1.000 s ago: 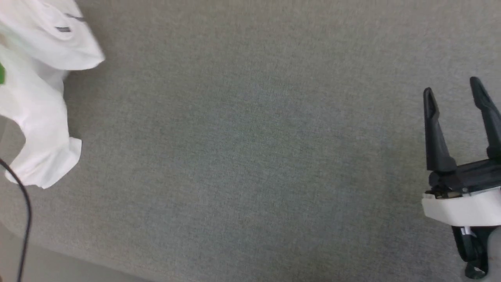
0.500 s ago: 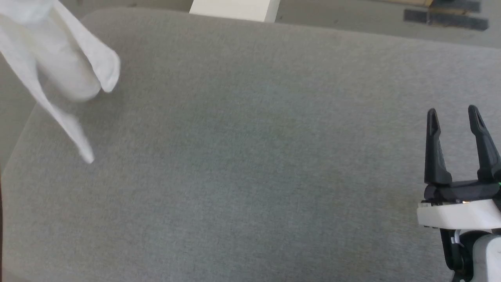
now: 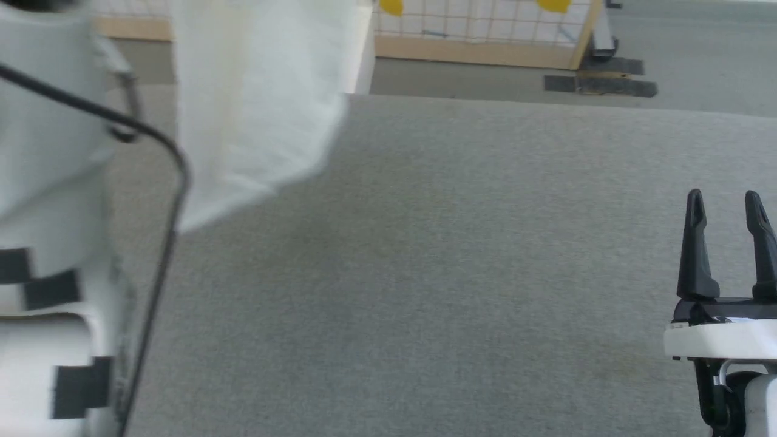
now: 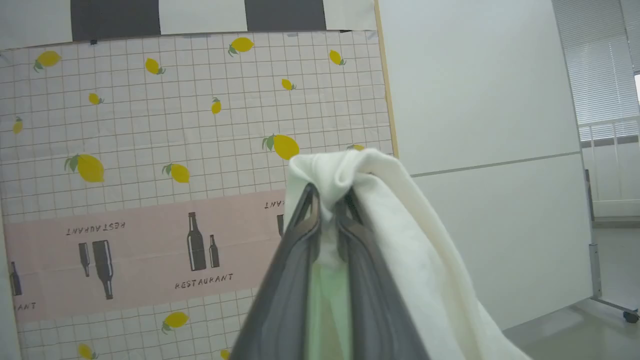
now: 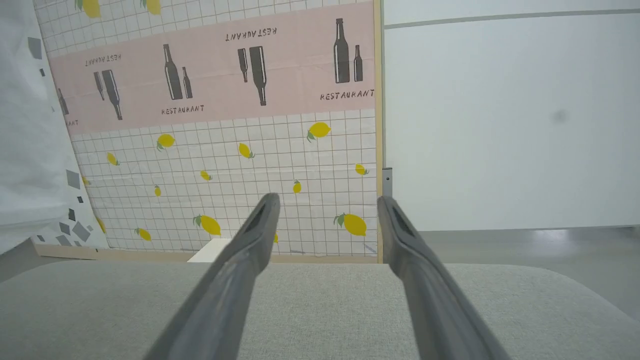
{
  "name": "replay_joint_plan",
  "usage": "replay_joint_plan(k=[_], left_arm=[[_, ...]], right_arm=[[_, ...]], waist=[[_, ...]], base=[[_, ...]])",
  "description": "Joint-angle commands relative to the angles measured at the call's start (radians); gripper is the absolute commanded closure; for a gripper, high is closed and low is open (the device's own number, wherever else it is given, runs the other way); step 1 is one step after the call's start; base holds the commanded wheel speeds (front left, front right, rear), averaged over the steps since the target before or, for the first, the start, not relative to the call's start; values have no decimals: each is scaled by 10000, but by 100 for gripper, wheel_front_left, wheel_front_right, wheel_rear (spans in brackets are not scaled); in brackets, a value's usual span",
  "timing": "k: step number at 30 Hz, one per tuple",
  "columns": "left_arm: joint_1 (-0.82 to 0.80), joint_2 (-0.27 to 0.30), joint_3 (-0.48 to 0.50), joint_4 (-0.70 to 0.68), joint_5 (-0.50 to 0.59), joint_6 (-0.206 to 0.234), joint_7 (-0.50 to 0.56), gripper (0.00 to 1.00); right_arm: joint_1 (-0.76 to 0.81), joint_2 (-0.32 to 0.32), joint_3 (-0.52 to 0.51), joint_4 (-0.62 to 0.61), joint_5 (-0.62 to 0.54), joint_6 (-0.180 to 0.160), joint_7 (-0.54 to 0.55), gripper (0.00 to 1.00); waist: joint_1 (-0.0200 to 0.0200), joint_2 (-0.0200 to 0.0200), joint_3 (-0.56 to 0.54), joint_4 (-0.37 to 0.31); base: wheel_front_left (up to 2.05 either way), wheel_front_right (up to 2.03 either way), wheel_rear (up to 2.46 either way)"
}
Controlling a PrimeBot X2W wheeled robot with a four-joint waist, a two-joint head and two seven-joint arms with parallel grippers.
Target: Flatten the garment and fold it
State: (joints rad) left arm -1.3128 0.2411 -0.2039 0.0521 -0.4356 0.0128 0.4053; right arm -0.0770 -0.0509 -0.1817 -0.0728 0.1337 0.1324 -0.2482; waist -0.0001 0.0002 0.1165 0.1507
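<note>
The job was at an early stage. The left gripper (image 4: 330, 192) was clenched on a bunched fold of the shirt (image 4: 400, 215) in the middle of the left wrist view. White cloth puffed over its fingertips and trailed down to the lower right of that frame. Behind the gripper stood a lemon-print screen (image 4: 150, 125), so the arm looked to be held high above the table.

In the head view the shirt (image 3: 261, 109) hung blurred in the upper left, its lower edge over the far left part of the grey table (image 3: 455, 273). Whether that edge touched the table could not be told. The pale left forearm (image 3: 42, 182) and a black cable (image 3: 173, 182) took up the left edge of the frame.

The right gripper (image 3: 725, 203) stood at the lower right of the head view, fingers spread and holding nothing, well apart from the shirt. The right wrist view showed the same parted fingers (image 5: 327, 202) over the table.

By my reading, only the pick-up was done. The shirt hung crumpled from a single pinch, and no collar, sleeve or hem could be made out, so nothing was flattened. It was yet to be laid on the table, spread out, likely with the right gripper taking a second hold, then smoothed and folded. Nearly all of the work lay ahead.
</note>
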Motion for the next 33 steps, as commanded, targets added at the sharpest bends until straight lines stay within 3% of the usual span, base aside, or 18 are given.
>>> replay_joint_plan(k=[1, 7, 12, 15, 21, 26, 30, 31, 32, 33], left_arm=[[-139, -334, -173, -15, -164, 118, 28, 100], [458, -1380, -1148, 31, -296, 314, 2, 100], [1857, -1796, -2029, -4, -699, 746, -367, 100], [2866, -1868, -2682, 30, -883, 1028, -741, 100], [5429, -1892, -4208, 954, -830, 1140, -1575, 100], [6989, -1891, -4698, 2531, -861, 1257, -2261, 100], [7315, -1898, -4732, 3379, -1047, 1294, -2842, 100], [7305, -1900, -4719, 3455, -1096, 1294, -3006, 58], [7270, -1902, -4649, 3482, -1182, 1306, -3259, 0], [7245, -1903, -4555, 3466, -1257, 1346, -3472, 0]], right_arm=[[-21, 5, -74, 52, 70, -17, -92, 0], [-51, 6, -376, 13, 128, -17, -124, 0], [-76, 6, -521, -45, 213, -17, -131, 0], [-110, 6, -477, -106, 258, -17, -133, 0], [-260, 6, -281, -166, 323, -17, -134, 0], [-298, 6, -151, -166, 267, -17, -134, 0], [-305, 6, -120, -138, 201, -17, -135, 0], [-299, 6, -99, -119, 182, -17, -135, 0], [-290, 6, -73, -95, 166, -17, -135, 0], [-288, 6, -50, -75, 156, -17, -135, 0]], waist=[[1, -2, -283, -464], [1, -2, -82, -1001], [1, -2, 320, -1444], [1, -2, 562, -1648], [1, -2, 1009, -1984], [1, -2, 1259, -2087], [1, -2, 1327, -1983], [1, -2, 1310, -1950], [1, -2, 1271, -1901], [1, -2, 1233, -1872]], base=[[0, 0, 0], [0, 0, 0], [0, 0, 0], [0, 0, 0], [0, 0, 0], [0, 0, 0], [0, 0, 0], [0, 0, 0], [0, 0, 0], [0, 0, 0]])
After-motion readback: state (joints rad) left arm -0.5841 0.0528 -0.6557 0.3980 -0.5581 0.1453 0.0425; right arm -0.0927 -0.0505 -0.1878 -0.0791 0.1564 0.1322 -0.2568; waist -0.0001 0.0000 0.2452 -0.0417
